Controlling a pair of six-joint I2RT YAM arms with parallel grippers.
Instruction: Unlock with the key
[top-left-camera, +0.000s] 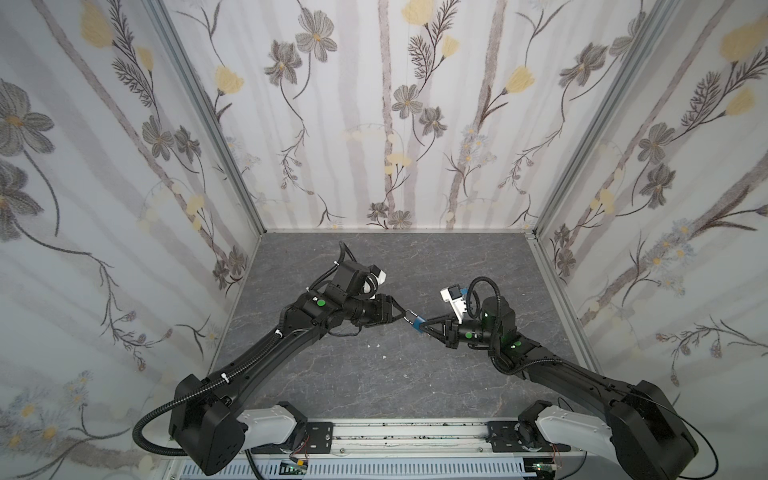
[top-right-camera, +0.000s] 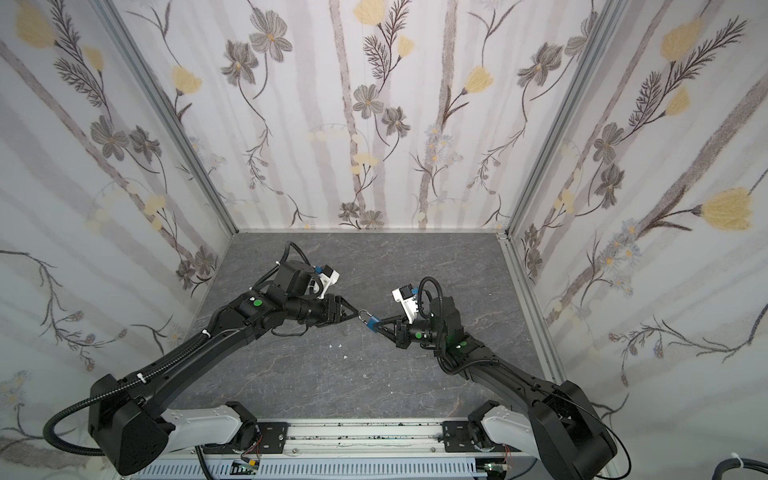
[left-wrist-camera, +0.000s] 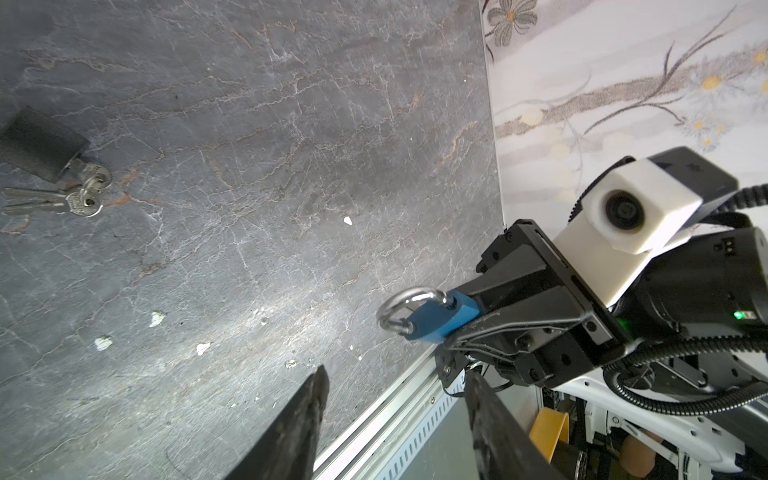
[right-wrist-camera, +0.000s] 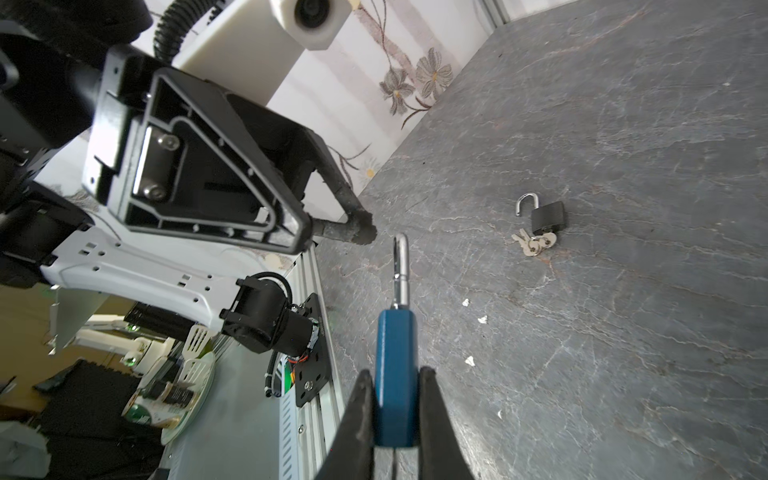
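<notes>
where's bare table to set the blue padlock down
Bare table lies along the back wall, and in front toward the rail, with only white scraps. Crowded mid-table: right gripper holds the blue padlock, left gripper open beside it; black padlock with keys lies close by.

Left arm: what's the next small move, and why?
Probably ease the left gripper forward until the shackle sits between its jaws. They stand open and empty, with the shackle just ahead of the tips. The right gripper is clamped on the blue padlock. Neither gripper holds a key; the keys lie by the black padlock.
</notes>
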